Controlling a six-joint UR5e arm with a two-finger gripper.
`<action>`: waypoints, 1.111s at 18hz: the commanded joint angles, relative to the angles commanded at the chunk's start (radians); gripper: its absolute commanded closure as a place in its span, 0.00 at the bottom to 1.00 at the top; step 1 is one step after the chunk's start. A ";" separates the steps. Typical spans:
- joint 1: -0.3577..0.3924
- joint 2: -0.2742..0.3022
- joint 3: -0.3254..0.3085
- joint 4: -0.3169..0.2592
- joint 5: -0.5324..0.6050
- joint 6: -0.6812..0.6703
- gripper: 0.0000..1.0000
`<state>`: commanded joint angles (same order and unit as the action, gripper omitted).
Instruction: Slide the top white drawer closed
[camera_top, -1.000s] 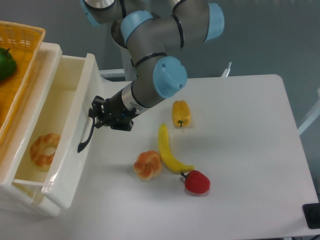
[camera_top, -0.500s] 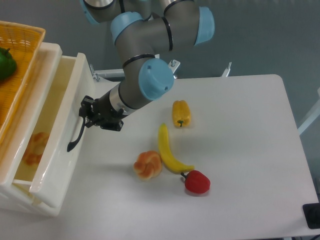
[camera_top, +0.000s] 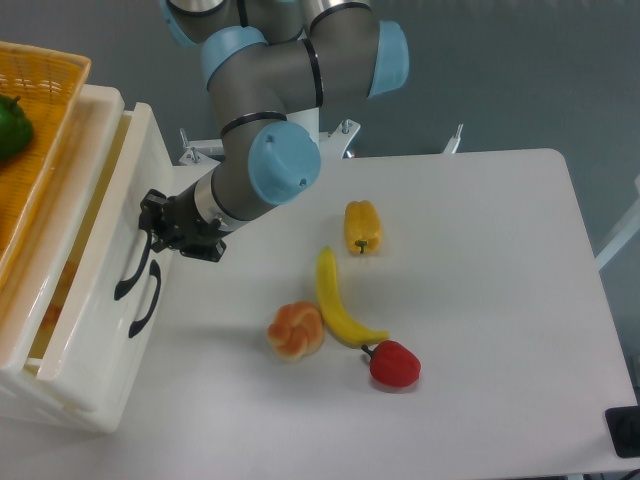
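– Top white drawer (camera_top: 85, 300) status?
– At 9 o'clock on the worktop (camera_top: 480, 300), open only a narrow gap. End effector (camera_top: 157, 228) touches its black handle (camera_top: 127, 275); finger spread: cannot tell.
– Nearby?
– Yellow pepper (camera_top: 362, 226), banana (camera_top: 338, 300), bun (camera_top: 296, 331), red pepper (camera_top: 394, 364) toward 4 o'clock.

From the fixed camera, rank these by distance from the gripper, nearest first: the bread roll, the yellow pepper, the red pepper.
Measured from the gripper at the top white drawer front:
1. Bread roll, on the table below and right of it.
2. Yellow pepper, farther right, about level with the gripper.
3. Red pepper, lowest and farthest right, past the banana.
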<state>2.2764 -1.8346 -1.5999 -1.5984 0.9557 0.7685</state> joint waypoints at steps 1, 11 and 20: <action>-0.002 0.000 0.000 0.000 0.000 0.000 1.00; -0.028 -0.002 0.000 0.017 -0.003 0.002 1.00; 0.043 -0.012 0.021 0.098 0.076 0.014 0.00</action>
<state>2.3192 -1.8469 -1.5785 -1.5003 1.0322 0.7823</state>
